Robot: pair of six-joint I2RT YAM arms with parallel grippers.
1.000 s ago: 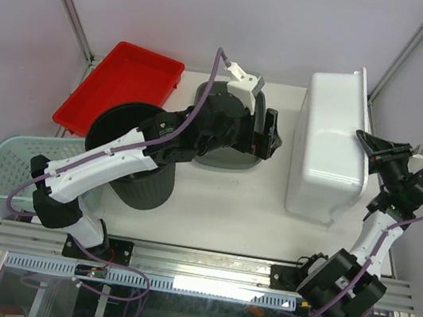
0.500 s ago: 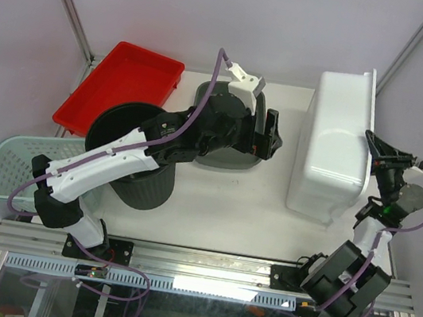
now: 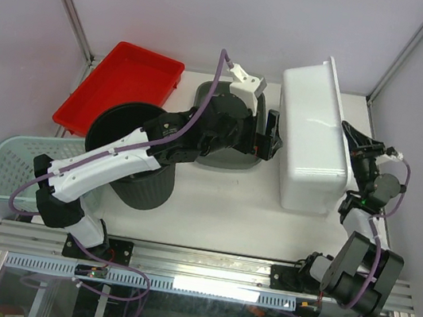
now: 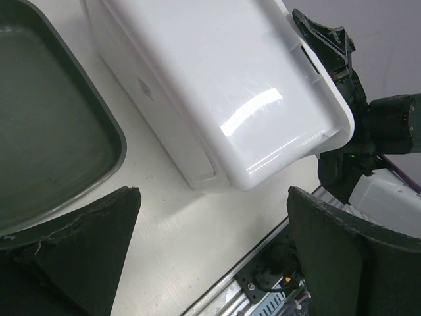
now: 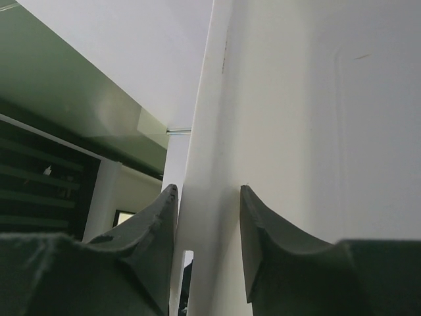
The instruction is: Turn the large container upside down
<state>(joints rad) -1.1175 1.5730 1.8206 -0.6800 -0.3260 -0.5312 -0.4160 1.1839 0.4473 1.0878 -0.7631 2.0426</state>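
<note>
The large container (image 3: 311, 142) is a white plastic tub on the right of the table. It is tipped over with its smooth bottom facing up and left, and its rim is raised on the right. My right gripper (image 3: 353, 141) is shut on that raised rim. In the right wrist view the rim and wall of the container (image 5: 296, 131) fill the gap of the right gripper (image 5: 207, 217), with both pads against them. My left gripper (image 3: 271, 136) hovers wide open just left of the tub. The left wrist view shows the container (image 4: 217, 92) beyond the empty left gripper (image 4: 210, 263).
A dark grey tray (image 3: 223, 161) lies under my left arm, close to the tub's left side. A black bucket (image 3: 135, 158), a red tray (image 3: 118, 87) and a pale green basket (image 3: 9, 167) stand on the left. Frame posts rise at the back corners.
The right gripper has swung the tub's rim up and to the left, so the tub has tipped further over and shifted towards the dark tray. The left arm has stayed still.
</note>
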